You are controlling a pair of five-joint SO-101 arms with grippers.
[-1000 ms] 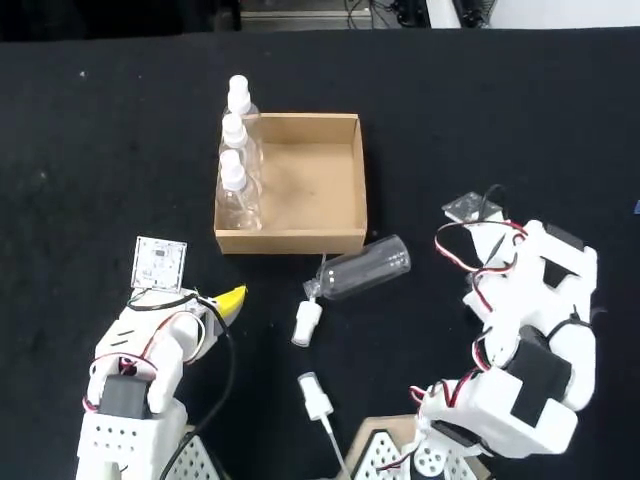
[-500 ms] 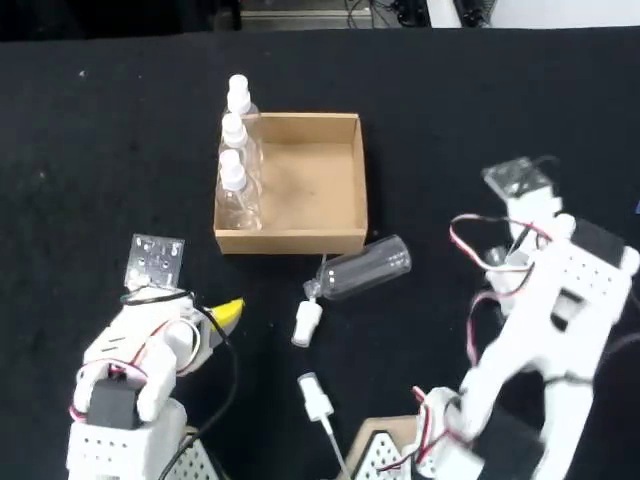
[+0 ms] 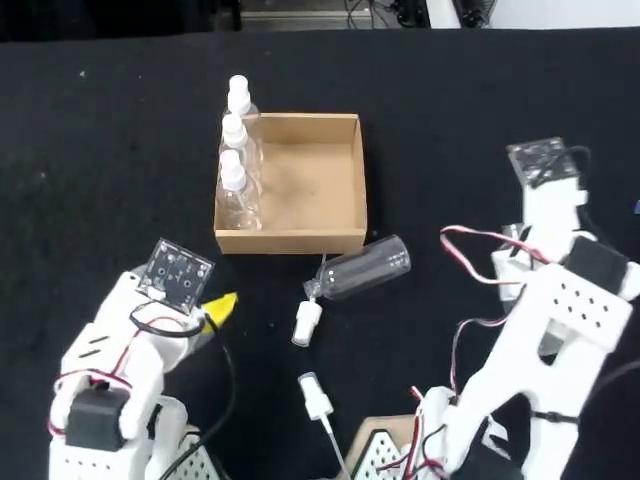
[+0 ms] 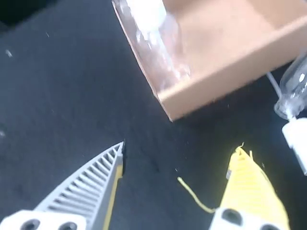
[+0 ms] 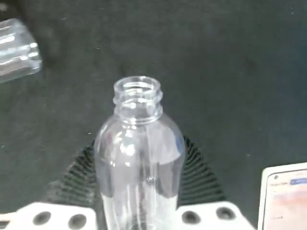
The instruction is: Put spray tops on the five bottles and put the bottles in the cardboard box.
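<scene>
left gripper [image 4: 179,151]: we see its jaws spread wide, the grey finger [image 4: 108,167] on one side and the yellow finger [image 4: 244,184] on the other, with nothing but black cloth between them. In the high view it sits low at the near left of the table [image 3: 100,150], short of the box's near left corner.
right gripper [image 5: 140,148]: we see it pinching a bottle, one dark ribbed pad [image 5: 79,175] on each flank.
held bottle [image 5: 138,120]: clear and uncapped, its open threaded neck pointing out past the right gripper's fingertips. We cannot tell how it is tilted over the table.
lying bottle [image 3: 365,268]: clear and uncapped, on its side just in front of the box's near wall, neck towards the left arm. It lies apart from the left gripper, off its yellow finger's side.
first spray top [image 3: 306,322]: loose on the cloth, just beside the lying bottle's neck, between that bottle and the left gripper.
second spray top [image 3: 318,400]: loose as well, nearer the arm bases, its thin tube trailing towards the near edge.
capped bottles [image 3: 238,190]: three stand upright in a row along the box's left wall, each wearing a white spray top.
cardboard box [image 3: 310,185]: open-topped, at mid-table, well apart from both grippers.
</scene>
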